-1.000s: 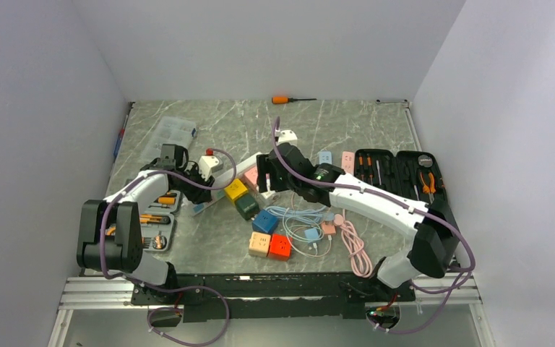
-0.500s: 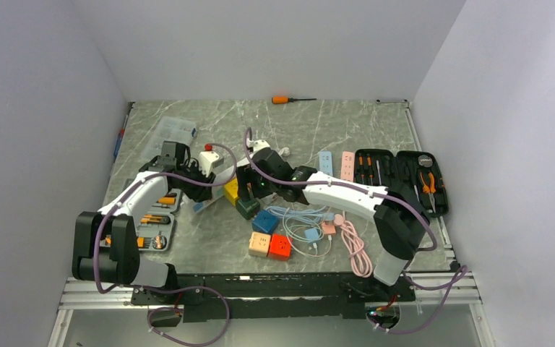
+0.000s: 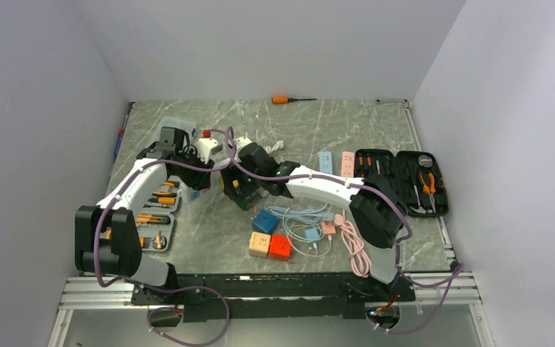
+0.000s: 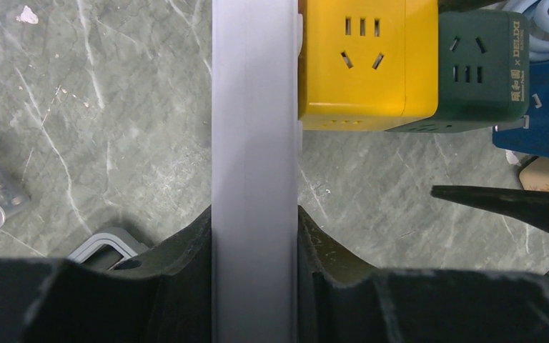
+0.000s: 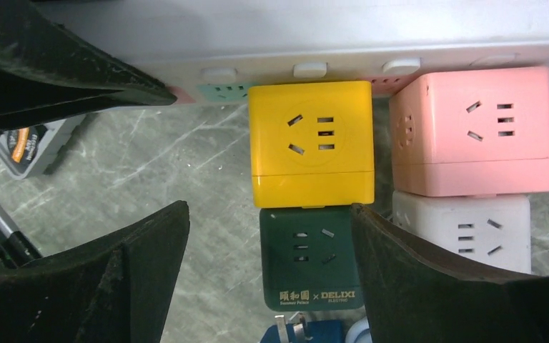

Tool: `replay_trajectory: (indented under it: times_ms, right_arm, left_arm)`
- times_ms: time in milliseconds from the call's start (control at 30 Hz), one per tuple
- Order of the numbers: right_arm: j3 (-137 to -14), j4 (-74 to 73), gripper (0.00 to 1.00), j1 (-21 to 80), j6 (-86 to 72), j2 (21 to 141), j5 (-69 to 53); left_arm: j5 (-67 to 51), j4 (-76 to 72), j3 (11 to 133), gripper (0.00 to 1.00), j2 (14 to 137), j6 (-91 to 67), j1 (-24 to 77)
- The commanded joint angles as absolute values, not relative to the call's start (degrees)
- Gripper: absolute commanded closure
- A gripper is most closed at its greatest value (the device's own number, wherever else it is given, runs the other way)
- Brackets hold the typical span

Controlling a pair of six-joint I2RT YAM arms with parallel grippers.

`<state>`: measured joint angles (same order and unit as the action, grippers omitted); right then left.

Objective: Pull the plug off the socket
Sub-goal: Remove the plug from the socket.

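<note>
Pre-grasp: left tool (image 4: 255,214) clamps white power strip (image 4: 255,107); right tool (image 5: 270,211) open astride green cube plug (image 5: 311,259); next, close and pull away

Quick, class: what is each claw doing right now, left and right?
Left claw: closed on the white power strip.
Right claw: open, straddling the dark green cube socket, not gripping it.

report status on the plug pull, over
Status: left gripper shut on white power strip; right gripper open astride green cube, no grip. Stack: green cube against yellow cube, that against strip. Crowding: pink cube, white cube.
</note>
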<state>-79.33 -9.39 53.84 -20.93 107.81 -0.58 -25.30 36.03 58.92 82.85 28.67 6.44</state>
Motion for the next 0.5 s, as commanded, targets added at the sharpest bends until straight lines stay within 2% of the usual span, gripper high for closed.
replay_trajectory:
  times_ms: [0,467]
  right_arm:
    - [-83.6,-7.6,0.16,53.8,-17.6,109.3,-1.5]
    - [-84.9,-9.7,0.16,52.8,-13.5,109.5,1.9]
  left_arm:
    - [-33.2,34.5,62.9,1.00,80.8,29.3,6.6]
    - [-34.3,36.6,64.2,1.00,80.8,31.1,6.7]
